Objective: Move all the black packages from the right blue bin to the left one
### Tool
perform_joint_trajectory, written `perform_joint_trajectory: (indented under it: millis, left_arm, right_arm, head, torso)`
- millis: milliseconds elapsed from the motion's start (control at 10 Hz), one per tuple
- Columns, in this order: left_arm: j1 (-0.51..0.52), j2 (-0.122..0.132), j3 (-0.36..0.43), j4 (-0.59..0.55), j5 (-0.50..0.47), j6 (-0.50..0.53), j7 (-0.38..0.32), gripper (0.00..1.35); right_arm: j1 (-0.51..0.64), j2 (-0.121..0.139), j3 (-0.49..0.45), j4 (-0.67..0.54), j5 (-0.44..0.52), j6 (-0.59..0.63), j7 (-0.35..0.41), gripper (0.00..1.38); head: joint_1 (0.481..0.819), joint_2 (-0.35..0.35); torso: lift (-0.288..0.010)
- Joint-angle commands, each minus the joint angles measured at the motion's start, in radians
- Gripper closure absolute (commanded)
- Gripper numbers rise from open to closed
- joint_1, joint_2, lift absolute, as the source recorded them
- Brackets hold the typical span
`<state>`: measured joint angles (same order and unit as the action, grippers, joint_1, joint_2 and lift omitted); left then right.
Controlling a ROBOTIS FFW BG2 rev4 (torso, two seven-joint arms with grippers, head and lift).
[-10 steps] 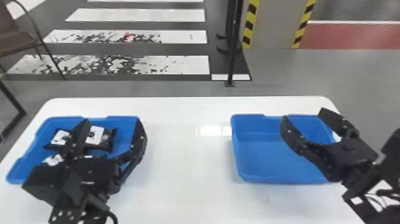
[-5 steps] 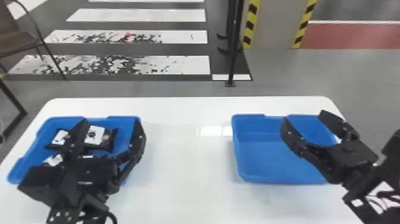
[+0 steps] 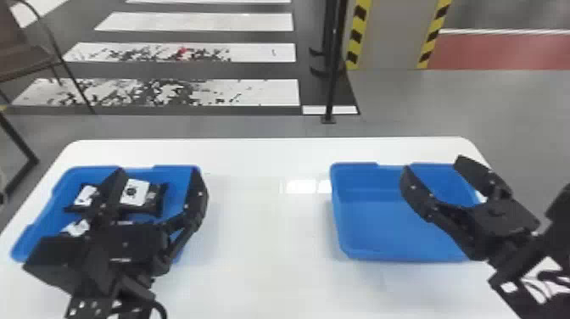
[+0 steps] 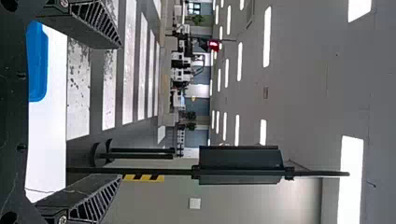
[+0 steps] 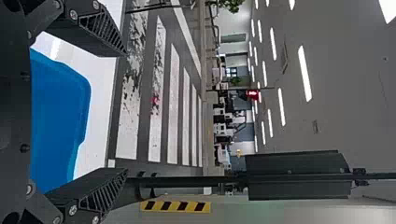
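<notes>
Over the left blue bin [image 3: 178, 172] my left gripper [image 3: 157, 178] stands open, its fingers wide apart. Black packages with white labels [image 3: 153, 203] lie in that bin, partly hidden behind the arm. The right blue bin [image 3: 352, 252] shows bare blue floor where the arm does not cover it. My right gripper [image 3: 432, 163] is open above its right part. In the left wrist view the left gripper [image 4: 119, 112] has nothing between its fingers, with a blue bin [image 4: 38, 65] beyond. The right gripper [image 5: 126, 112] is likewise spread, beside the blue bin [image 5: 58, 116] in the right wrist view.
The white table [image 3: 263, 237] carries both bins, with a broad stretch of tabletop between them. Past its far edge stand a thin black pole [image 3: 333, 85] and, at the left, a brown chair [image 3: 25, 59].
The left arm has shifted very slightly to the left in the head view, its gripper staying open. The right arm looks nearly still, and the packages lie as before.
</notes>
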<state>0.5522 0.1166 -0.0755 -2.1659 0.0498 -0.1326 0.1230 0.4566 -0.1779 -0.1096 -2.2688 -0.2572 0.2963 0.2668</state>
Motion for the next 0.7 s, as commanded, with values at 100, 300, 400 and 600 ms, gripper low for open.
perform_joint_trajectory:
  millis: [100, 300, 400, 600]
  left_arm:
    - [0.000, 0.000, 0.000, 0.000, 0.000, -0.002, 0.000, 0.05]
    - [0.000, 0.002, 0.000, 0.000, 0.004, -0.002, 0.000, 0.05]
    - [0.002, 0.002, 0.000, 0.000, 0.006, -0.002, 0.000, 0.05]
    - [0.000, 0.003, -0.002, 0.000, 0.006, -0.005, 0.000, 0.06]
  right_arm:
    - [0.000, 0.000, 0.000, 0.000, -0.004, 0.001, 0.000, 0.16]
    - [0.000, 0.000, 0.000, 0.002, -0.004, -0.002, 0.000, 0.16]
    - [-0.003, 0.000, 0.000, 0.002, -0.004, -0.002, 0.000, 0.16]
    - [-0.003, 0.000, 0.000, 0.002, -0.004, -0.002, 0.000, 0.16]
  head:
    - [0.695, 0.002]
    - [0.695, 0.002]
    - [0.695, 0.002]
    - [0.695, 0.002]
  torso:
    - [-0.154]
    - [-0.154]
    - [-0.154]
    - [-0.154]
